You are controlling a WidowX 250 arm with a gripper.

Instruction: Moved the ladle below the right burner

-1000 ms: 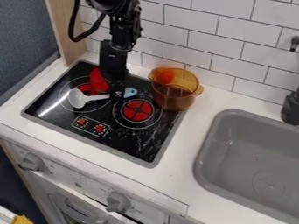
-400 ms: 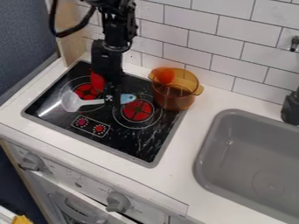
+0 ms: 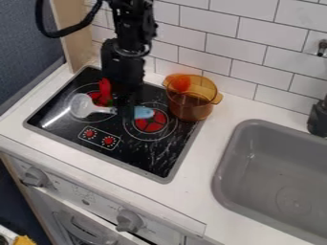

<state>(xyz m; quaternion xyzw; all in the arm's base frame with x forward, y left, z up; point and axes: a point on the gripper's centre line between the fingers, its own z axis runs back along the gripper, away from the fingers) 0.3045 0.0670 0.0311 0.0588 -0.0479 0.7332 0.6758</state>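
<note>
On white, smooth counter (image 3: 207,150), note black, glossy stovetop (image 3: 146,158). Locate white plastic ladle (image 3: 102,109) left of red, round right burner (image 3: 150,123), with blue end (image 3: 143,113) over its edge. Find jaws left of right burner, presumably for balanced lifting; cannot tell whether open or closed.

This is a toy kitchen: a black stovetop (image 3: 144,160) sits in a white worktop (image 3: 191,191), with a gray sink (image 3: 220,179) to its right, knobs (image 3: 129,221) below its front edge, and wall tiles (image 3: 223,40) behind it.
</note>
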